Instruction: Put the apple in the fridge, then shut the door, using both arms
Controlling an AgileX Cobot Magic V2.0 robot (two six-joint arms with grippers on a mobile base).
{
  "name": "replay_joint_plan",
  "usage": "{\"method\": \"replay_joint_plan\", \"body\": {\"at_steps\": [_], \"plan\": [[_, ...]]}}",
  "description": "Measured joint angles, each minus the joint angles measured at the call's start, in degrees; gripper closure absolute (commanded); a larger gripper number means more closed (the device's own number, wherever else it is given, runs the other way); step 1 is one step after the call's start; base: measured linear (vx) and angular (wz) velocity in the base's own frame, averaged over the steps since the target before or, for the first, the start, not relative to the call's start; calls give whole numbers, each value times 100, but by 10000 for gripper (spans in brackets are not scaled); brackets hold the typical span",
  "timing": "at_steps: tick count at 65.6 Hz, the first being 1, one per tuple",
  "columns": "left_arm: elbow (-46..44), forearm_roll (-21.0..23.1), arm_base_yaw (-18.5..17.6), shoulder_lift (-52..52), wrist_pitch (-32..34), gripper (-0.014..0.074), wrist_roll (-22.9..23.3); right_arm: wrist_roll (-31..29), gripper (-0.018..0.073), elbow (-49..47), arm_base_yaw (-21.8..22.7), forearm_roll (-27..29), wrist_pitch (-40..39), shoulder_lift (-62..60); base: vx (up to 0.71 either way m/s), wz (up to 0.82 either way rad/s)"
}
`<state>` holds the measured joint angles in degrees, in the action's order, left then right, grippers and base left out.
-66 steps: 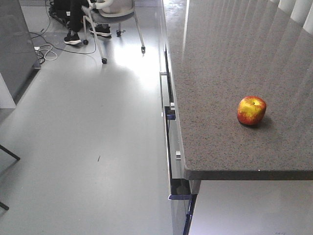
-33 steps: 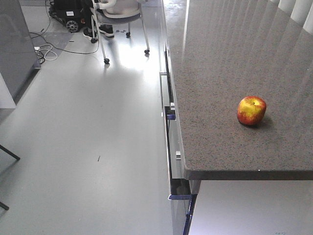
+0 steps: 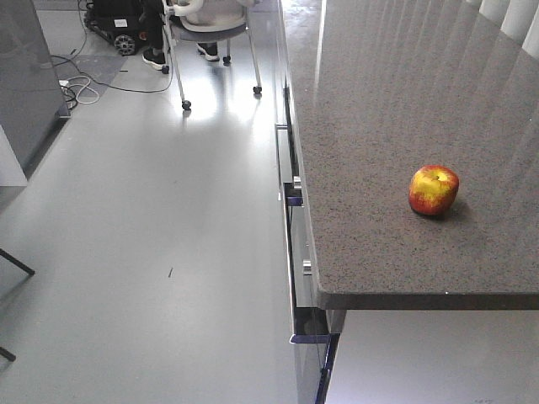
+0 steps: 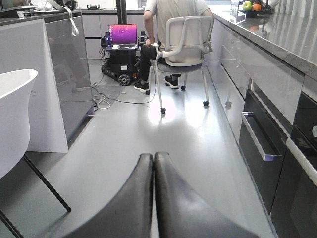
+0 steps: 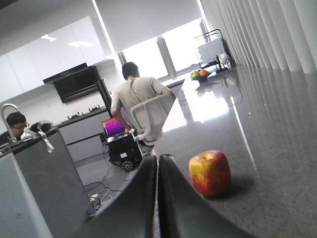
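Apple (image 3: pixel 434 190) sits upright on the grey speckled counter (image 3: pixel 379 93), near the front edge, nothing touching it. R gripper (image 5: pixel 158 159) is raised above the counter, just left of the apple in the wrist view. Its fingers are pressed together w/ nothing between, clear of the fruit. L gripper (image 4: pixel 153 156) hangs over the floor (image 4: pixel 188 134), likewise clamped on nothing. Further back, a person (image 4: pixel 173 12) sits in a white chair (image 4: pixel 184 42) facing a laptop (image 4: pixel 122 34).

left pincer (image 4: pixel 153 156) closed, right pincer (image 5: pixel 158 158) closed
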<state>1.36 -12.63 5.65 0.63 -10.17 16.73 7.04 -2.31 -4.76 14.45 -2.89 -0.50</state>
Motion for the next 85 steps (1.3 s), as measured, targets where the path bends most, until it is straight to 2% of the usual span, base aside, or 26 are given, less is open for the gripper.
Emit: {"method": "replay_joint_plan", "body": {"at_steps": [10, 17, 27, 33, 46, 49, 73, 85], "plan": [[0, 0, 0, 0, 0, 602, 0, -52, 562, -1329, 0, -130, 1041, 54, 0, 0], [0, 0, 0, 0, 0, 602, 0, -329, 557, -2424, 0, -166, 2048, 559, 0, 0], [0, 0, 0, 0, 0, 602, 0, -898, 473, -3699, 0, -166, 3171, 1545, 0, 0], [0, 0, 0, 0, 0, 602, 0, -1195, 338, -4207, 0, -166, 3526, 2019, 0, 0], [0, 0, 0, 0, 0, 602, 0, -1384, -113, -4515, 0, -149, 3668, 2681, 0, 0], [0, 0, 0, 0, 0, 602, 0, -1390, -171, -4515, 0, -175, 3668, 2758, 0, 0], [0, 0, 0, 0, 0, 602, 0, -1573, -146, -4522, 0, -334, 3375, 3468, 0, 0], [0, 0, 0, 0, 0, 602, 0, -1481, -139, -4888, 0, -338, 3153, 4419, 0, 0]]}}
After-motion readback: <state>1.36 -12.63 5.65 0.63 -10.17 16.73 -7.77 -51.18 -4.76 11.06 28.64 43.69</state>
